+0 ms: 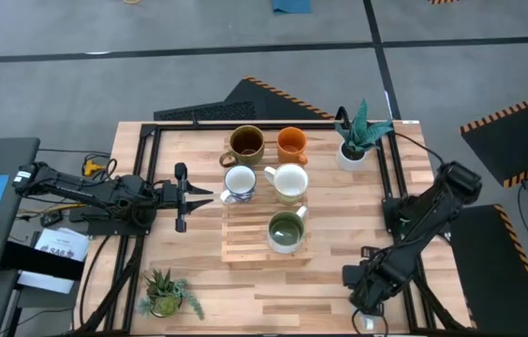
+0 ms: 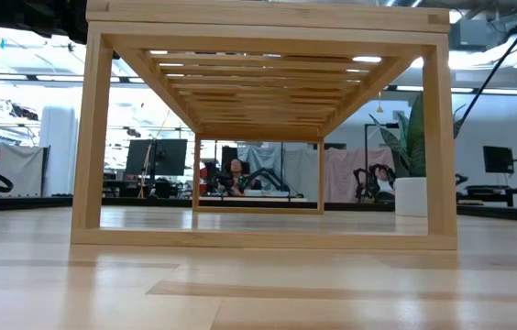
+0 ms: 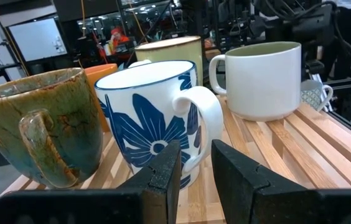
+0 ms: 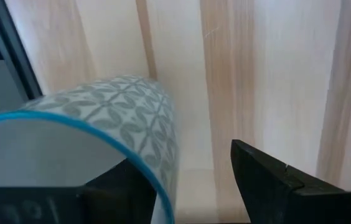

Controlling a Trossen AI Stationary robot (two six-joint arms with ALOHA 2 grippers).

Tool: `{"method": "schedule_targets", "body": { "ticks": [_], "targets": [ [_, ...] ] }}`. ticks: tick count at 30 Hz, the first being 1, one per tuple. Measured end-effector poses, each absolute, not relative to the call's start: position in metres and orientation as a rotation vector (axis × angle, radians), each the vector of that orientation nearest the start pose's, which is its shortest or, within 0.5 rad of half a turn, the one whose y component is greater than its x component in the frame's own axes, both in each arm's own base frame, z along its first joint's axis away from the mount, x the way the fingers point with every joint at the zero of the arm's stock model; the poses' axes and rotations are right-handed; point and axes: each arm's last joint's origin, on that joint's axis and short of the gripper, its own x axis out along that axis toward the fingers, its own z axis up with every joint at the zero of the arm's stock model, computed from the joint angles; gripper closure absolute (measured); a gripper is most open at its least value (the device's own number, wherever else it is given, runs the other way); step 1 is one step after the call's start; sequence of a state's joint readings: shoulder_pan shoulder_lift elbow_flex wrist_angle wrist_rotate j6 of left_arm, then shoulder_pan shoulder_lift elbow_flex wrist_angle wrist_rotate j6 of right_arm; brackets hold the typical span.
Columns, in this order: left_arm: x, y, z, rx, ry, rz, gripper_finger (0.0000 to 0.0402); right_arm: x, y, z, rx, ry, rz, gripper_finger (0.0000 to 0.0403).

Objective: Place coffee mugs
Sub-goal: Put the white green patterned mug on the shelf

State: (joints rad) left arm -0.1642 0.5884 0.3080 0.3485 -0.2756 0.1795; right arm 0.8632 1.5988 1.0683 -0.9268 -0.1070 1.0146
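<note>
Glossy glazed mugs [image 3: 157, 118], slatted wood rack [image 1: 245, 239]

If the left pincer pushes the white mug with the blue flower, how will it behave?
The blue-flower mug looks glazed, so probably rigid, slippery and breakable. It is squat and upright on the slatted rack, so it would likely slide rather than tip. The left pincer sits just short of it.

Counted on the table: six mugs — brown [image 1: 246, 142], orange [image 1: 291, 143], blue-flowered white [image 1: 240, 183], cream [image 1: 289, 182], olive green [image 1: 286, 230], grey-patterned [image 4: 101, 143] — plus two potted plants [image 1: 353, 140] [image 1: 166, 293].
</note>
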Motion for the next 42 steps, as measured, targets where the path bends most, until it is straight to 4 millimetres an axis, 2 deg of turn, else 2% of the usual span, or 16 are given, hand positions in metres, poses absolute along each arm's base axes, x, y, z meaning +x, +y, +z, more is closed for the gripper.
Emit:
{"method": "schedule_targets", "body": {
  "ticks": [3, 5, 9, 14, 17, 19, 23, 26, 28, 31, 34, 37, 42],
  "targets": [
    [0.147, -0.016, 0.246, 0.164, -0.056, 0.117, 0.0323, 0.183, 0.214, 0.194, 0.227, 1.602, -0.002, 0.0212],
    [0.147, -0.016, 0.246, 0.164, -0.056, 0.117, 0.0323, 0.185, 0.213, 0.192, 0.235, 1.626, 0.011, 0.0243],
    [0.147, -0.016, 0.246, 0.164, -0.057, 0.117, 0.0323, 0.188, 0.207, 0.196, 0.277, 1.663, 0.044, 0.0352],
    [0.147, -0.016, 0.247, 0.164, -0.059, 0.117, 0.0323, 0.194, 0.199, 0.227, 0.362, 1.571, 0.114, 0.0358],
    [0.147, -0.016, 0.247, 0.162, -0.067, 0.118, 0.0323, 0.206, 0.198, 0.264, 0.385, 1.407, 0.206, 0.0358],
    [0.146, -0.016, 0.248, 0.167, -0.071, 0.119, 0.0323, 0.218, 0.201, 0.298, 0.353, 1.233, 0.286, 0.0358],
    [0.146, -0.016, 0.249, 0.168, -0.073, 0.120, 0.0323, 0.242, 0.199, 0.372, 0.184, 0.862, 0.425, 0.0358],
    [0.146, -0.016, 0.249, 0.161, -0.074, 0.119, 0.0323, 0.255, 0.189, 0.419, 0.004, 0.645, 0.433, 0.0358],
    [0.146, -0.016, 0.249, 0.165, -0.073, 0.119, 0.0323, 0.262, 0.181, 0.441, -0.110, 0.538, 0.399, 0.0358],
    [0.146, -0.016, 0.249, 0.163, -0.073, 0.119, 0.0323, 0.275, 0.161, 0.461, -0.215, 0.443, 0.277, 0.0358],
    [0.146, -0.016, 0.249, 0.169, -0.072, 0.119, 0.0323, 0.294, 0.139, 0.465, -0.253, 0.425, 0.110, 0.0358],
    [0.146, -0.016, 0.249, 0.170, -0.072, 0.119, 0.0323, 0.318, 0.117, 0.455, -0.245, 0.451, 0.006, 0.0358],
    [0.146, -0.016, 0.249, 0.170, -0.072, 0.119, 0.0323, 0.349, 0.090, 0.433, -0.245, 0.536, -0.073, 0.0358]
  ]
}}
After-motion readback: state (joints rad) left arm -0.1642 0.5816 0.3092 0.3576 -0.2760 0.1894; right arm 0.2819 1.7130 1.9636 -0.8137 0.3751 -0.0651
